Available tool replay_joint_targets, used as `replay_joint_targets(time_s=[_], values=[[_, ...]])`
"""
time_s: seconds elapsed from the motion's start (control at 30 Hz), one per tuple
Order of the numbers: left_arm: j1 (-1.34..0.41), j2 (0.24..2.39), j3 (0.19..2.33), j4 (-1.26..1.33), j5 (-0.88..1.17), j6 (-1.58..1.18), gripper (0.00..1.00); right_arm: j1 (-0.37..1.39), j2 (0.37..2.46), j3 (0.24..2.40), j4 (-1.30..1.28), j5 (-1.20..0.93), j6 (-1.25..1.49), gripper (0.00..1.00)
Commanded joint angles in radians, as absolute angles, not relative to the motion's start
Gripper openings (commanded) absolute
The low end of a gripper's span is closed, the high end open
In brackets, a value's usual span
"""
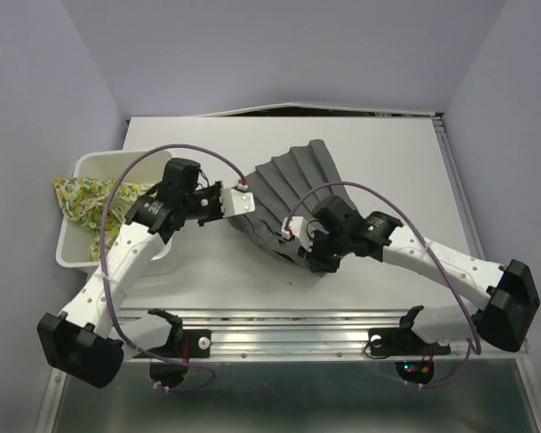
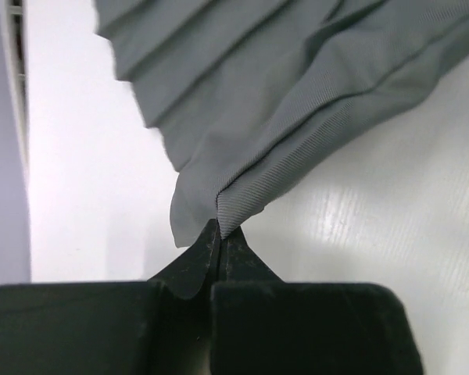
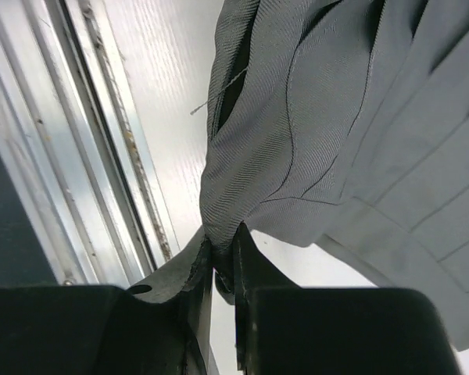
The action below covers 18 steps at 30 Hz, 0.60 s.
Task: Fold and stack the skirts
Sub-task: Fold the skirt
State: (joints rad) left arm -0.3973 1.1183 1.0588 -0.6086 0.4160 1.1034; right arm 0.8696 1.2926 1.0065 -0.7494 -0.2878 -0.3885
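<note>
the plain grey pleated cloth skirt (image 1: 284, 185) fans toward the far side; the left gripper (image 2: 219, 238) pinches its left edge, the right gripper (image 3: 221, 250) pinches its near end.

The pleated skirt (image 1: 284, 185) is plain grey. The printed skirt (image 1: 79, 194) is yellow-green, with lemons and leaves on pale cloth. The basket (image 1: 70, 247) and the table (image 1: 388, 162) are white.

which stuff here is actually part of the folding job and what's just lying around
Job:
grey skirt, pinched by left gripper and right gripper
lemon-print skirt

Lying about:
white basket, holding the lemon-print skirt
</note>
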Motion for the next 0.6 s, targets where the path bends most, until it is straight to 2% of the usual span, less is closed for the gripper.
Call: replay_joint_targets(time_s=[0.0, 0.3, 0.57], values=[[-0.396, 1.120, 1.206, -0.557, 0.410, 0.994, 0.00, 0.829, 1.269, 1.094, -0.810, -0.420, -0.354, 0.01], [-0.397, 1.379, 1.397, -0.273, 0.327, 0.841, 0.00, 0.571, 1.175, 1.008, -0.810, -0.439, -0.402, 0.01], [-0.449, 1.640, 1.652, -0.238, 0.310, 0.781, 0.00, 0.364, 1.226, 0.968, -0.802, -0.515, -0.422, 0.01]])
